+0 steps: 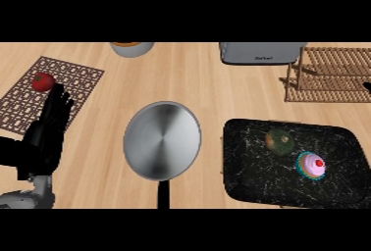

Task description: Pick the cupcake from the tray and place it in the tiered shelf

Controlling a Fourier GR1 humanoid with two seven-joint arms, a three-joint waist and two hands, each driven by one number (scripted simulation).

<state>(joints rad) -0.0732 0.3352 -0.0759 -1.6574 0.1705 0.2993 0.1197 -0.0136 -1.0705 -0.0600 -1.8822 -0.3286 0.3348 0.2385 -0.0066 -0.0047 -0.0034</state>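
I see the cupcake sitting untouched on the tray, left hand parked open and empty, right hand barely in view.

Pink-frosted cupcake; black marbled tray; brown lattice mat

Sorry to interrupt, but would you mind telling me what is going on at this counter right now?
Nothing is being handled yet. The cupcake sits on the dark tray at the right, beside a round greenish item. The wooden shelf stands at the far right with nothing visible on it. The left hand rests open, fingers up, at the left edge near a patterned mat with a red fruit. The right hand is barely in view. A metal pan lies in the middle.
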